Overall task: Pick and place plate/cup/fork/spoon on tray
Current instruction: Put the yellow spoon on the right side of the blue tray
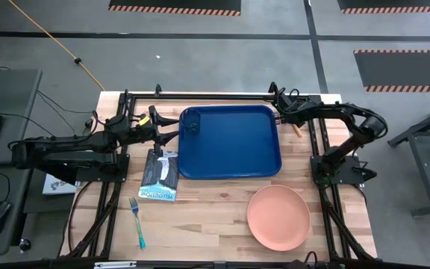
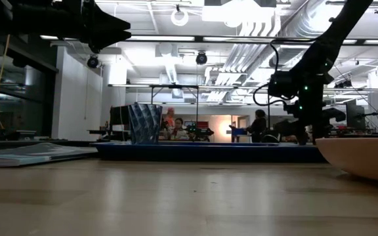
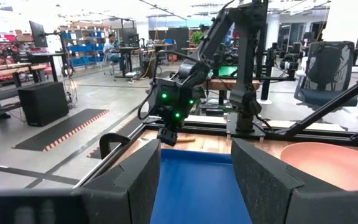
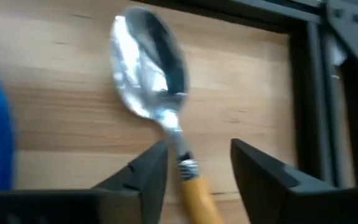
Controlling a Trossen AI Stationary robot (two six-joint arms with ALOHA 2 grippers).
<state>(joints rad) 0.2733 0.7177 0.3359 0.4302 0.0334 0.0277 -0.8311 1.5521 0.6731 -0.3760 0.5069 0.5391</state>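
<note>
Right end effector (image 4: 197, 167): fingers parted, straddling the spoon (image 4: 157, 99) at the neck where the silvery bowl meets the orange handle; nothing gripped. The spoon lies flat on the bench (image 4: 55, 93), just beside the far right corner of the tray (image 1: 230, 142).

Assessment: the spoon is light, rigid and thin, and its polished metal is likely slippery. The neck or the upper handle offers the better purchase; the bowl would probably slide between the pads.

Left end effector (image 3: 194, 180): released, empty, held over the tray's left edge near the cup (image 1: 191, 124), which stands inside the tray's far left corner.

The plate (image 1: 278, 217) and fork (image 1: 136, 220) remain on the bench, well apart.
</note>
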